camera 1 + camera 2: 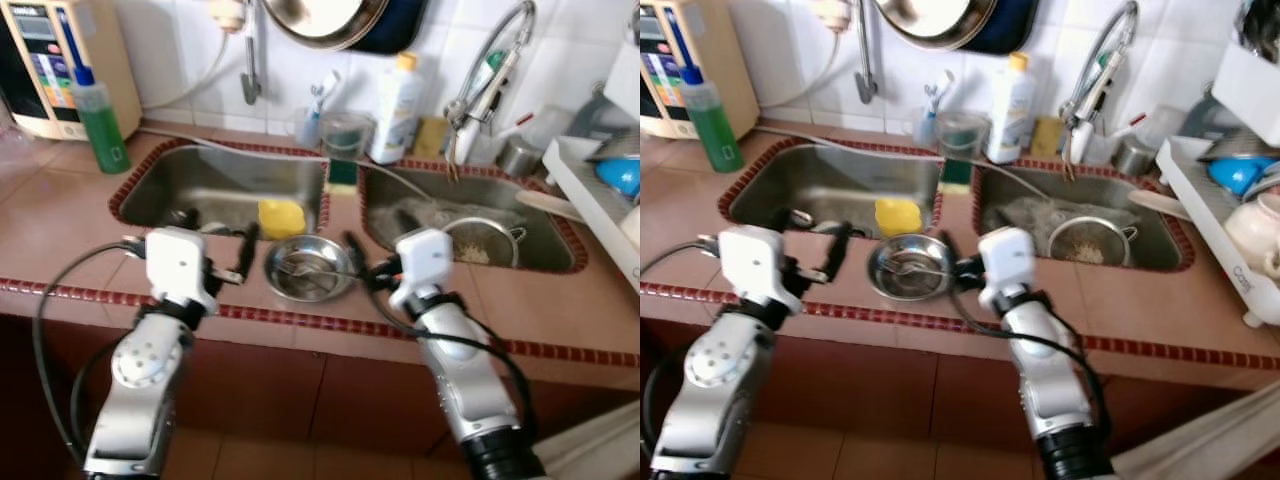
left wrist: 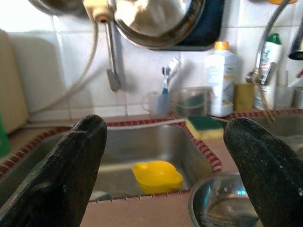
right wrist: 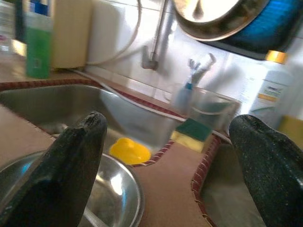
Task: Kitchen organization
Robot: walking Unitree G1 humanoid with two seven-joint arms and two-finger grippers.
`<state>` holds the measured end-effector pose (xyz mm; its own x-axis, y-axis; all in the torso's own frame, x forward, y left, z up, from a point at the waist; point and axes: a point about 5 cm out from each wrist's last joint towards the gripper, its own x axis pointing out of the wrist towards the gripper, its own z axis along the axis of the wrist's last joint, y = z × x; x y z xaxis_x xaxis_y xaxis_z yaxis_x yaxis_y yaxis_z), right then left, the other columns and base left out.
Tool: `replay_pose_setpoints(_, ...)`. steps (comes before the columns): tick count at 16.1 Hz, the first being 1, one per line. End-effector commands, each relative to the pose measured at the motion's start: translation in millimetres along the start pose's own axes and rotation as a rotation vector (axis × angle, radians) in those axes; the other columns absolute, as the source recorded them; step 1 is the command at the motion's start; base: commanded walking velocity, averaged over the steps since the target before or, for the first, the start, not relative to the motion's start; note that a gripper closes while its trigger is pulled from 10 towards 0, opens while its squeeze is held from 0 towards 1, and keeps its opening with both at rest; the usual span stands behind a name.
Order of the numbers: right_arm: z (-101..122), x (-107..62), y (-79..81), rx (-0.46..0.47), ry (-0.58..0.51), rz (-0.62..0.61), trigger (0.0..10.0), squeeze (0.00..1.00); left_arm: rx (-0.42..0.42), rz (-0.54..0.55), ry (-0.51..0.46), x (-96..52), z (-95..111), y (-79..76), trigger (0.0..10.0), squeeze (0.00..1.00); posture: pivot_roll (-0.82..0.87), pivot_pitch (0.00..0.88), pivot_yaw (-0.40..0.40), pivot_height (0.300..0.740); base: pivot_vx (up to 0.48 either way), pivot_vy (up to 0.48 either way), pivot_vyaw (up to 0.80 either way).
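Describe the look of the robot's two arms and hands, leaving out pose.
Both arms are silver metal tubes with round joints, each topped by a white boxy wrist housing. Black cables loop from the housings down along the arms. The left hand and right hand each have two long black fingers; in the wrist views the fingers look matte, slightly speckled, with rounded tips.

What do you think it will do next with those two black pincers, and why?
Probably ease the left pincer forward to close on the rim of the steel bowl. That bowl sits on the counter between both open pincers, a utensil inside it, and the left one is already moving close beside it.
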<state>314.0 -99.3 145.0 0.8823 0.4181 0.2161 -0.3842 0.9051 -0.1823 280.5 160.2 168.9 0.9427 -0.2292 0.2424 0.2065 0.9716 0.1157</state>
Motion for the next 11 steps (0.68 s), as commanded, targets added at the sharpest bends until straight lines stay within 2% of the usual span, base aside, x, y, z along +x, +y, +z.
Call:
replay_pose_setpoints(1,-0.4,-2.5,-9.2,-0.022,0.021,-0.011,10.0,0.00,0.000,-0.027,0.000,1.9,2.9,-6.0,10.0,0.00,-0.01,0.010,-0.027,0.740,0.000,0.000,0.00)
replay_pose_setpoints(5,1.2,-8.4,-32.2,-0.067,0.082,0.082,10.0,0.00,0.075,-0.205,0.023,1.7,10.0,-28.0,10.0,0.00,-0.02,0.024,-0.035,0.740,0.000,0.000,0.00)
replay_pose_setpoints(7,9.6,-8.7,-45.5,-0.085,0.060,0.092,10.0,0.00,0.064,-0.240,0.007,4.1,16.9,-37.2,10.0,0.00,-0.03,0.027,-0.039,0.740,0.000,0.000,0.00)
replay_pose_setpoints(9,12.7,-11.6,-45.5,-0.026,0.031,0.095,10.0,0.00,0.076,-0.266,-0.019,4.5,23.4,-42.4,10.0,0.00,-0.03,0.031,-0.047,0.740,0.000,0.000,0.00)
replay_pose_setpoints(11,9.2,-18.1,-38.3,0.055,0.032,0.083,10.0,0.00,0.073,-0.276,-0.027,3.4,27.9,-44.3,10.0,0.00,-0.03,0.037,-0.051,0.740,0.000,0.000,0.00)
